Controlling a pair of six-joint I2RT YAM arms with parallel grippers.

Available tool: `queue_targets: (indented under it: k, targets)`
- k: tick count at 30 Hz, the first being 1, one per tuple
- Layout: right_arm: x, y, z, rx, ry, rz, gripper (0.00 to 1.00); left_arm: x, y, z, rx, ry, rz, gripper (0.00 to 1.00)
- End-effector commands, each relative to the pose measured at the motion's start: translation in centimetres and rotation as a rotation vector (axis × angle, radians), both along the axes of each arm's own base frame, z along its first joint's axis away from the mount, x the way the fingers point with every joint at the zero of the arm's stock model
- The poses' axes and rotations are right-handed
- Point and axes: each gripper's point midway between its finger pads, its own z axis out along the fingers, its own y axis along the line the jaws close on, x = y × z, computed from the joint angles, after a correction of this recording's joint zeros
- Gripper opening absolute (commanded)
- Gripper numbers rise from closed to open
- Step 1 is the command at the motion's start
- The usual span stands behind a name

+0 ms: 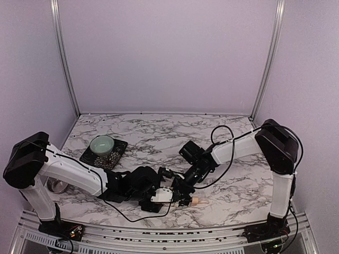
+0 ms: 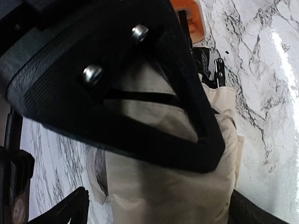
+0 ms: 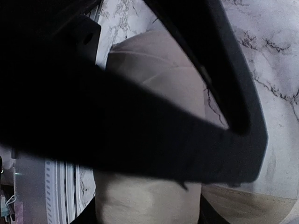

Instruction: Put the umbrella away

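Marble-print table top (image 1: 159,135), white with grey veining, hard glare patch at its 3 o'clock edge in the left wrist view. Flat pale-lilac back wall (image 1: 169,53) at 12, matching side panels at 9 (image 1: 26,79) and 3 (image 1: 312,69). Aluminium uprights at 11 (image 1: 64,58) and 1 (image 1: 267,58). Aluminium rail (image 1: 159,235) along 6. Lighting soft, even.

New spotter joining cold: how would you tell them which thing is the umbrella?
Start at the marble table's near edge, mid-width, where the two arms meet. The umbrella is the folded bundle under the left gripper and right gripper. It is the only cream-beige fabric thing, its small tan handle poking out rightward, unlike the green bowl on a dark plate.
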Motion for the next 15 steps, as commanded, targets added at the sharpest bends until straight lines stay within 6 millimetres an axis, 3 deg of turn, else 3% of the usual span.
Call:
queue_targets:
  k: [1, 7, 11, 15]
  targets:
    - [-1.1, -2.1, -2.4, -0.093, 0.143, 0.003, 0.20, 0.7, 2.0, -3.1, 0.178, 0.050, 0.021, 0.91]
    - [1.0, -1.7, -1.6, -0.054, 0.156, -0.055, 0.23, -1.8, 2.6, -4.5, 0.190, 0.265, 0.011, 0.54]
    - [2.5, -1.2, -0.2, -0.012, 0.116, -0.091, 0.40, -3.2, 3.2, -5.1, 0.210, 0.416, 0.008, 0.42]
    - [5.5, -1.7, 2.6, 0.052, 0.044, -0.196, 0.57, -4.7, 4.0, -6.1, 0.259, 0.538, 0.002, 0.34]
